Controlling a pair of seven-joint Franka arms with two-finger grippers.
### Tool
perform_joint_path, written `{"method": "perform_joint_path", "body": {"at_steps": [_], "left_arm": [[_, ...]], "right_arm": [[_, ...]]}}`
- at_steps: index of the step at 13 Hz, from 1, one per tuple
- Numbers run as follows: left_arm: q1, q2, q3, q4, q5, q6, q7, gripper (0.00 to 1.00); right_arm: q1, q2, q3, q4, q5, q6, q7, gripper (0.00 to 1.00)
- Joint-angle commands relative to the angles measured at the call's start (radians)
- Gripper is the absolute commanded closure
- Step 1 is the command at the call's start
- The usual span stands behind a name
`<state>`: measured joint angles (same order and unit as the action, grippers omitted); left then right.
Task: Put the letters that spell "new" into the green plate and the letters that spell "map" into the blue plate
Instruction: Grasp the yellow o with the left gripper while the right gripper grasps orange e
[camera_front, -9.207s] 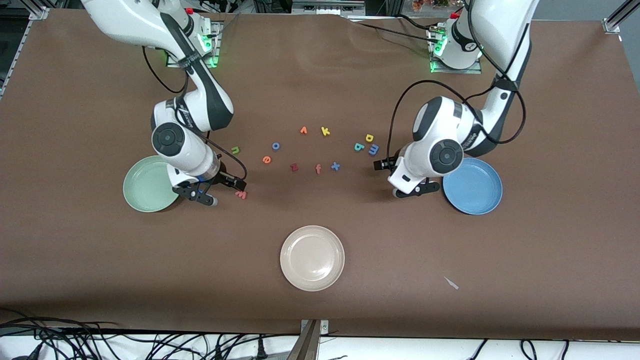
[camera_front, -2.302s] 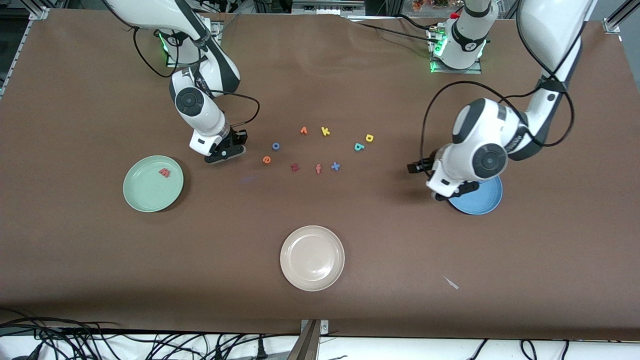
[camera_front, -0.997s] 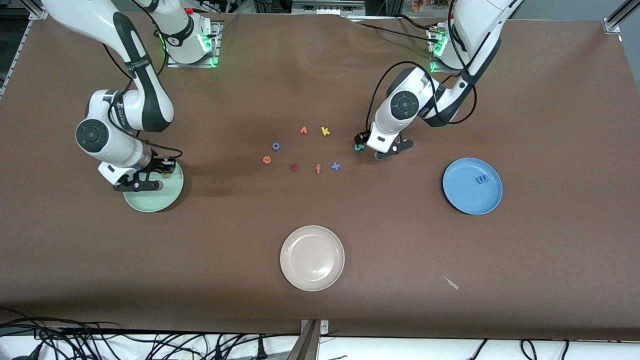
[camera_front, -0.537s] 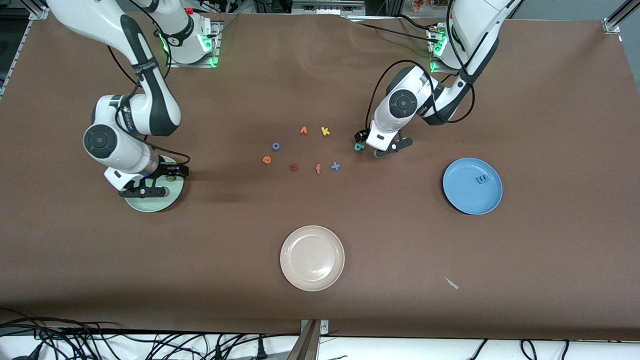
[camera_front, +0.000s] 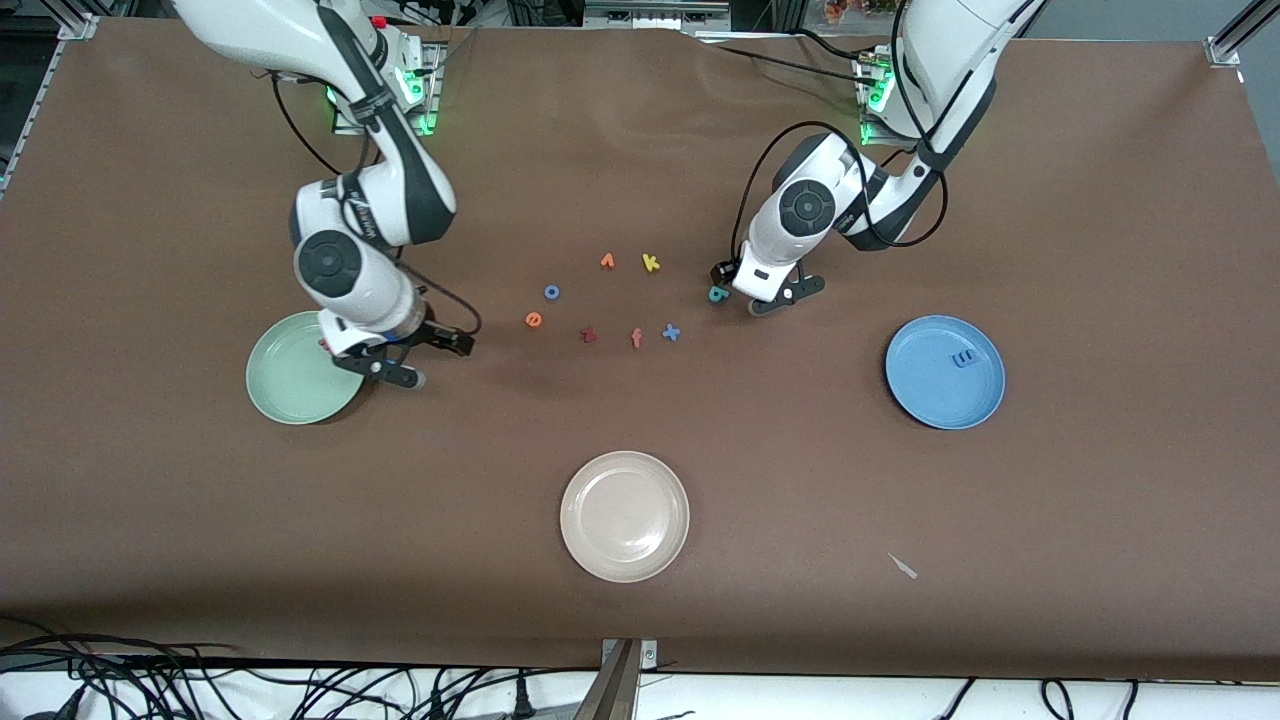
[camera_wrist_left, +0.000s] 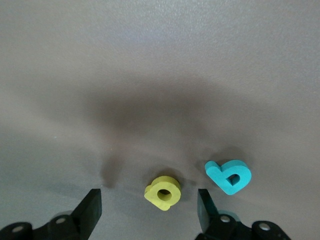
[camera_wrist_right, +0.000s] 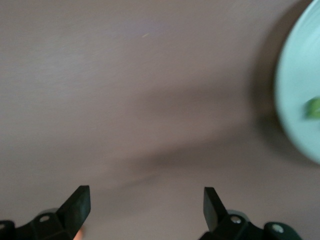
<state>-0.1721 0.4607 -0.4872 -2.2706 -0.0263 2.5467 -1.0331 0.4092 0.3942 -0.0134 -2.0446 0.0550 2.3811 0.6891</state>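
- The left gripper (camera_wrist_left: 147, 212) is straddling the yellow "p" (camera_wrist_left: 163, 192), jaws apart — positioning to pinch it.
- The right gripper (camera_wrist_right: 145, 212) is hovering open and empty beside the green plate (camera_front: 290, 385).

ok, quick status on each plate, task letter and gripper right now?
green plate: holds olive-green n; w hidden
blue plate: holds blue m
yellow p: on table, between open left gripper fingers
teal a: on table beside p
orange e: on table
right gripper: open, empty, beside green plate
cream plate: empty
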Motion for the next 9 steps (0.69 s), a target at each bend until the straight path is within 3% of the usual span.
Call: {"method": "perform_joint_path", "body": {"at_steps": [1,6,9], "left_arm": [[-0.006,-0.001,0.004,-0.007,-0.007,0.015,-0.005,0.14],[-0.006,-0.001,0.006,-0.007,-0.006,0.015,-0.005,0.15],[-0.004,-0.001,0.004,-0.007,-0.006,0.014,-0.005,0.37]], "right_arm": [[0.011,0.060,0.064,0.023,0.008,0.081,0.162,0.00],[0.109,0.104,0.066,0.023,0.009,0.141,0.355,0.00],[0.140,0.140,0.066,0.023,0.009,0.168,0.389,0.00]]}}
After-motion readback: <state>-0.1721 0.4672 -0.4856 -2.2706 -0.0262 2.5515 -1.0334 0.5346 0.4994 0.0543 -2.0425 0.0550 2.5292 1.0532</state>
